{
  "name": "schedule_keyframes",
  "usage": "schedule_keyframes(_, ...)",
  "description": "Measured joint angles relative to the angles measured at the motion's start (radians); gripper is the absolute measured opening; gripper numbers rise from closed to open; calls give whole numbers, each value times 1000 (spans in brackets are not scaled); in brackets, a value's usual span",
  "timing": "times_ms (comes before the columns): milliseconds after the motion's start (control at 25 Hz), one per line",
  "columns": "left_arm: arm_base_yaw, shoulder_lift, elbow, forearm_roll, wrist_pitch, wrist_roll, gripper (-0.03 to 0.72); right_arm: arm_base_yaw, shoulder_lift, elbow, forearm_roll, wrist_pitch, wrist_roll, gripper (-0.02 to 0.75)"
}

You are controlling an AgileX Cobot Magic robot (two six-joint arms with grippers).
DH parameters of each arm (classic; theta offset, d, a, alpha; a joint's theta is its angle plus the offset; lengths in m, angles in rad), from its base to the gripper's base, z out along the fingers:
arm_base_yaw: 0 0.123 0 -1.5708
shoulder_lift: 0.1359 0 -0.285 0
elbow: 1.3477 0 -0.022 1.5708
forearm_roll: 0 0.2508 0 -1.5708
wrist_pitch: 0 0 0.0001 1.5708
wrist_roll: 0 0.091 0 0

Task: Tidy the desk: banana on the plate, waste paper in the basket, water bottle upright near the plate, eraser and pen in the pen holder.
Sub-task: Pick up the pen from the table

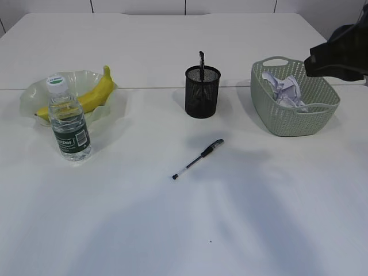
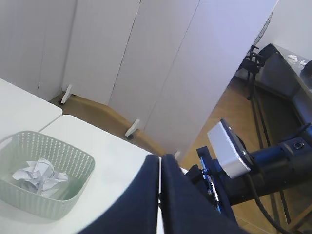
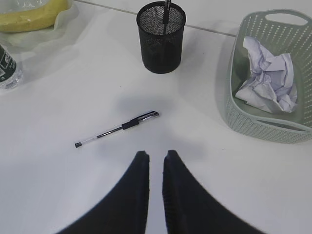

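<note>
Our right end effector (image 3: 156, 158), tips nearly pressed together and empty, hangs above the worktop (image 1: 259, 218) near the basket, the loose pen (image 3: 117, 128) the one item left. Banana (image 1: 95, 95) on plate (image 1: 29, 100), bottle (image 1: 69, 121) upright, paper (image 1: 286, 89) in basket (image 1: 299, 123) (eraser unseen; holder (image 1: 202, 92)). Only the left wrist view shows the left end effector (image 2: 160, 170), likewise closed.

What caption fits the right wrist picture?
Black gripper hovers away from a clear black-capped pen lying on the white table.
</note>
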Motion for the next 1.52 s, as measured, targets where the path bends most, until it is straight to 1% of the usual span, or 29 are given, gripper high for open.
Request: schedule_keyframes(1520,0,0,0,0,2,0,-11,0,0,0,0,19,0,70)
